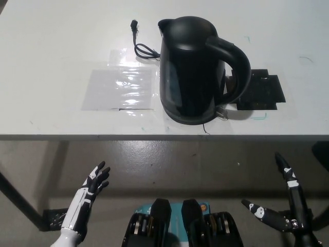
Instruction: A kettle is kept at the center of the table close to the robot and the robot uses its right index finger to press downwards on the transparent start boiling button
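- kettle point(198, 69): black, upright on the white table point(51, 51), near the table's front edge and about centre of the view; handle on the picture's right side, spout at upper left
- start button point(222, 111): small clear tab at the foot of the handle, low on the kettle's right side, just above the table surface
- right hand point(280, 206): black, at the lower right, below the table's front edge and over the floor; fingers spread apart, one pointing up toward the table, holding nothing
- kettle vs right hand: kettle sits up and to the left of the hand, well apart; button is the nearest part of it, no contact
- left hand point(92, 188): white, lower left, below the table edge, fingers apart, empty, at rest
- also on table: black cord point(141, 43) left of the kettle, clear plastic sheet point(121, 87), black mat point(262, 92) behind the handle
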`<state>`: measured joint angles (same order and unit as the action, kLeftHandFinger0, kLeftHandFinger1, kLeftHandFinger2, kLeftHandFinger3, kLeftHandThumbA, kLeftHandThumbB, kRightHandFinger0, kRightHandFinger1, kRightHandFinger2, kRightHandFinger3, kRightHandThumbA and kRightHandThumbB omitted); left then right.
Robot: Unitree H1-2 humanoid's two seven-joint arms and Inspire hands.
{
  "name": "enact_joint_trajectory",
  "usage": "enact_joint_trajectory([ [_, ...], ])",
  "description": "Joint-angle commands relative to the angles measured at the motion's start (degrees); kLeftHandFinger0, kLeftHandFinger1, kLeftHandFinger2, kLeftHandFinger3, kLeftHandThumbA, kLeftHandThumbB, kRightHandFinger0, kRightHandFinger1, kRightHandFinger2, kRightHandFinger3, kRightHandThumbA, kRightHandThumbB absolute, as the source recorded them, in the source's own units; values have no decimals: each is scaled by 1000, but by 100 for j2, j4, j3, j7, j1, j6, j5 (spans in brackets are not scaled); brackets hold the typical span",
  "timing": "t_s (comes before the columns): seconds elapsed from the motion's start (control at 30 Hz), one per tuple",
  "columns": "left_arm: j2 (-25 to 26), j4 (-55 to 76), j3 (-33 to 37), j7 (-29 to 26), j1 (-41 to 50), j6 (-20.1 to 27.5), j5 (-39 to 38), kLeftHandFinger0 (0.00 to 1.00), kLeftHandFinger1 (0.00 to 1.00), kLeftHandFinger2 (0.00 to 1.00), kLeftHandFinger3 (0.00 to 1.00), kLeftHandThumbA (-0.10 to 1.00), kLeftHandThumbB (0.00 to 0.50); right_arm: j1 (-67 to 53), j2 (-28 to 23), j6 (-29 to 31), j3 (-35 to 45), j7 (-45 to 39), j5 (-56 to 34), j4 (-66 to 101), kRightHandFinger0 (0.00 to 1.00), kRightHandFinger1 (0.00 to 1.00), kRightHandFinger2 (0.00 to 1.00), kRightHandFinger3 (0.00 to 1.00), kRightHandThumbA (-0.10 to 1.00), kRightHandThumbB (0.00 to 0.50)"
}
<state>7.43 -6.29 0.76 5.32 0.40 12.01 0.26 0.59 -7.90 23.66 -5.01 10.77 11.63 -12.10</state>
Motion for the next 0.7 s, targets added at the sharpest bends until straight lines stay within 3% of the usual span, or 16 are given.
enact_joint_trajectory([
  [0.0, 77, 58, -24, 104, -116, 176, -123, 1000, 1000, 1000, 1000, 1000, 304, 116, -47, 327, -12, 69, -209, 40, 1000, 1000, 1000, 1000, 1000, 266],
  [0.33, 69, 118, 5, 77, -25, 118, -40, 1000, 1000, 1000, 1000, 1000, 317, 57, -83, 327, -29, 20, -223, 6, 1000, 1000, 1000, 1000, 1000, 264],
  [0.53, 47, 109, 21, 91, 31, 179, -65, 1000, 1000, 1000, 1000, 1000, 296, -25, -85, 327, 10, -5, -275, 84, 1000, 1000, 1000, 1000, 1000, 244],
  [0.67, 45, 144, 29, 89, 97, 170, -58, 1000, 1000, 1000, 1000, 1000, 287, -81, -68, 327, 20, 1, -217, 105, 1000, 1000, 1000, 1000, 1000, 260],
])
